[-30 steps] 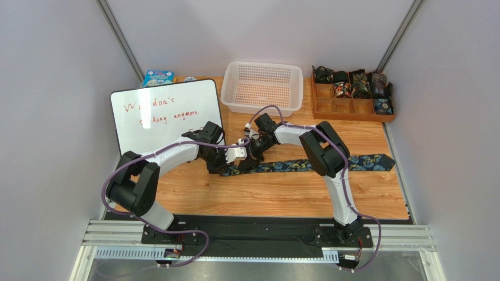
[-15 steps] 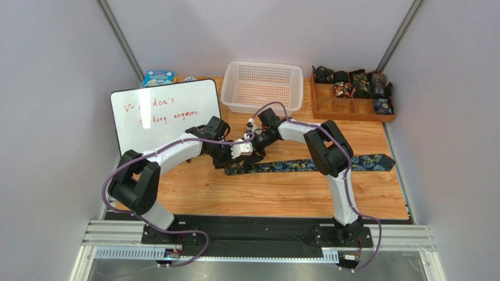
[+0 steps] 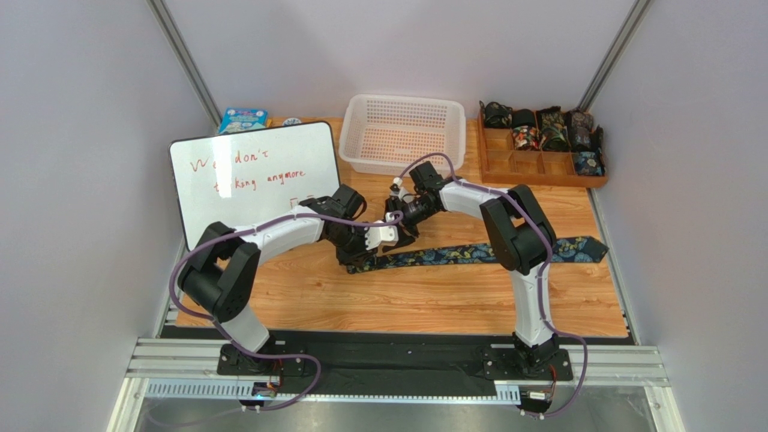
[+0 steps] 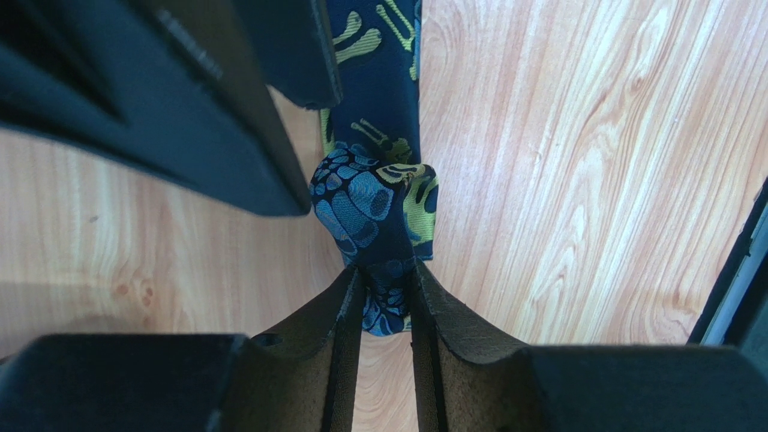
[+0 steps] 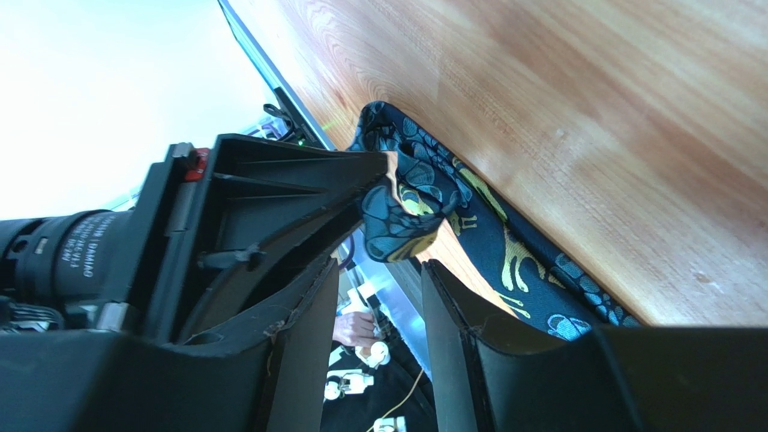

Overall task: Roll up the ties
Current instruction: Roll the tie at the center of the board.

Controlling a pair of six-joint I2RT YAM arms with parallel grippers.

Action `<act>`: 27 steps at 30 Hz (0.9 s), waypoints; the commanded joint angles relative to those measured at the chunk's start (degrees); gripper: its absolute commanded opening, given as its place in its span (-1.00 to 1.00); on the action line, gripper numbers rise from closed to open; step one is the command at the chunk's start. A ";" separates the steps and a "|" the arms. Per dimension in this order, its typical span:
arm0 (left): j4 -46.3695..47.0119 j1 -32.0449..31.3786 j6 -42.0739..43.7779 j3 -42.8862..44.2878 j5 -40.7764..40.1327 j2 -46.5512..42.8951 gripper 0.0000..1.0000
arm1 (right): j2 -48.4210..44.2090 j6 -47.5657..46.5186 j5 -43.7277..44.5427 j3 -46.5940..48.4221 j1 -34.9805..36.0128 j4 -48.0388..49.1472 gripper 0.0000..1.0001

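Tie (image 3: pixel 469 254) lies flat across the bench (image 3: pixel 406 297), wide end to the right and narrow end at centre-left, where a small roll (image 4: pixel 374 193) is started. Left hand (image 4: pixel 386 281) is clenched on that roll: both fingers nip the fabric at its base, w/ the bulge standing just past the tips. Right hand (image 5: pixel 379 270) is released, fingers apart w/ nothing between them, and the roll sits just ahead of its gap.

Step in hand, as I read it: regrip and add another turn. To do it well:
- Keep the left pinch firm so the core doesn't spring loose while the right hand comes in.
- Right hand should take the roll across its full width, not just one edge, or it'll cone.
- Turn toward the wide end, keeping the roll square to the tie's length and the flat part straight on the bench.
- Small turns, alternate grips, never both hands off.

Rolled ties (image 3: pixel 541 130) already sit in the wooden tray (image 3: pixel 505 171) at back right.
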 commanded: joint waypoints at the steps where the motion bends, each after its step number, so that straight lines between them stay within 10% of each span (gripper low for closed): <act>1: 1.52 -1.29 -1.05 2.80 0.16 1.41 -0.37 | -1.41 -1.32 -1.02 -0.57 0.28 -1.28 -0.11; 19: 2.05 -2.96 -1.75 4.47 -2.56 3.87 -0.15 | 2.63 -6.59 2.06 2.94 2.12 -7.35 -0.49; 25: 1.08 -2.79 -1.92 3.51 -1.25 1.24 0.31 | 2.46 -8.08 1.01 4.09 2.03 -7.26 -0.95; 27: 1.87 -2.79 -2.54 2.98 -1.07 -0.25 0.79 | 1.84 -9.14 0.57 3.39 1.95 -6.56 -1.00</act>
